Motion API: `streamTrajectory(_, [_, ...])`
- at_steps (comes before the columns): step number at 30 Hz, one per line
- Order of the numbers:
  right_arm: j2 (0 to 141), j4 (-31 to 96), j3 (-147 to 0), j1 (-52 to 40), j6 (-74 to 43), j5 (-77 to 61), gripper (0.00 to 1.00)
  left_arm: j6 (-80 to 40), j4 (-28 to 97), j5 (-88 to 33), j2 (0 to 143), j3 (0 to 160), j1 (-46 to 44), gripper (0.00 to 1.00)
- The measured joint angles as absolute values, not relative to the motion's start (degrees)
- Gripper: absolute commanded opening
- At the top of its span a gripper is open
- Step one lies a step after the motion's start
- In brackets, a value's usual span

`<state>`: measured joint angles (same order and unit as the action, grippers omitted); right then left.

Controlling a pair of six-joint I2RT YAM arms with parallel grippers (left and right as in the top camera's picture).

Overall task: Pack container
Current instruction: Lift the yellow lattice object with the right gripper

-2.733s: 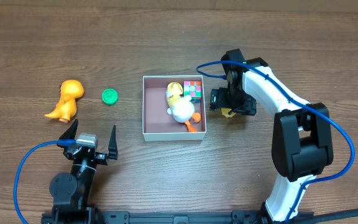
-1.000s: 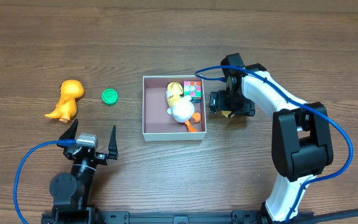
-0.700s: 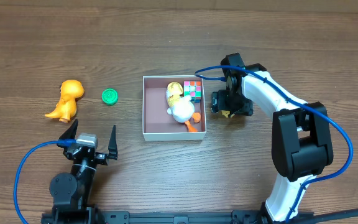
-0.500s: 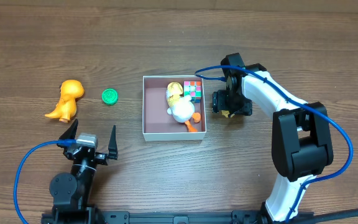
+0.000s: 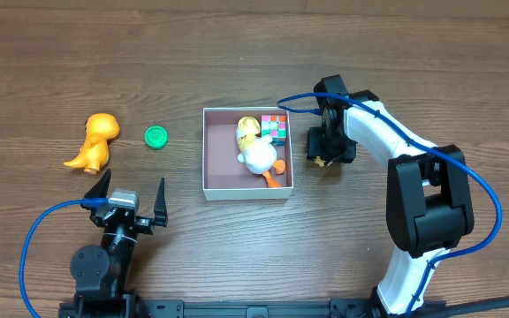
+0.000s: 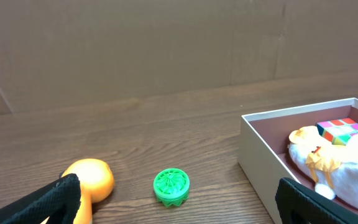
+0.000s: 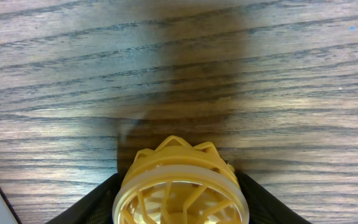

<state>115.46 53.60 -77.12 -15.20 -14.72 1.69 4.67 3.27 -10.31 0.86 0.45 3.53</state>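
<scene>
Here, the container [image 5: 224, 168] was seen at the middle of the table [image 5: 237, 53], with a plush duck [image 5: 256, 152] and a colour cube [image 5: 274, 127] lying inside it. Just to its right, the right pincer [image 5: 324, 159] was clamped on a yellow lattice wheel [image 7: 179, 180]. The left pincer [image 5: 128, 194] was held wide apart near the table's front edge, with an orange dinosaur [image 5: 94, 141] and a green cap [image 5: 155, 136] seen beyond it.

Left hand [image 5: 134, 177] low, fingers [image 5: 160, 201] spread wide, right arm [image 5: 387, 132] extended, right hand [image 5: 324, 159] clamping yellow toy [image 7: 179, 186]
</scene>
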Motion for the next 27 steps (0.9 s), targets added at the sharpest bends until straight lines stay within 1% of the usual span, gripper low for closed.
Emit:
streamTrajectory(12, [115.5,53.8,-77.1,-15.2,-14.8,1.7,0.52,4.7,3.3,-10.3,0.9,0.4,3.5,1.00])
streamTrajectory(16, [115.5,56.0,-78.3,-15.2,-14.7,1.7,0.52,4.7,3.3,-10.3,0.9,0.4,3.5,1.00])
streamTrajectory(19, [115.6,57.8,-81.1,-15.2,-14.7,1.7,0.51,4.7,3.3,-10.3,0.9,0.4,3.5,1.00])
streamTrajectory(27, [115.6,66.2,-94.8,-15.2,-14.7,3.6,0.51,4.7,3.3,-10.3,0.8,0.4,3.5,1.00])
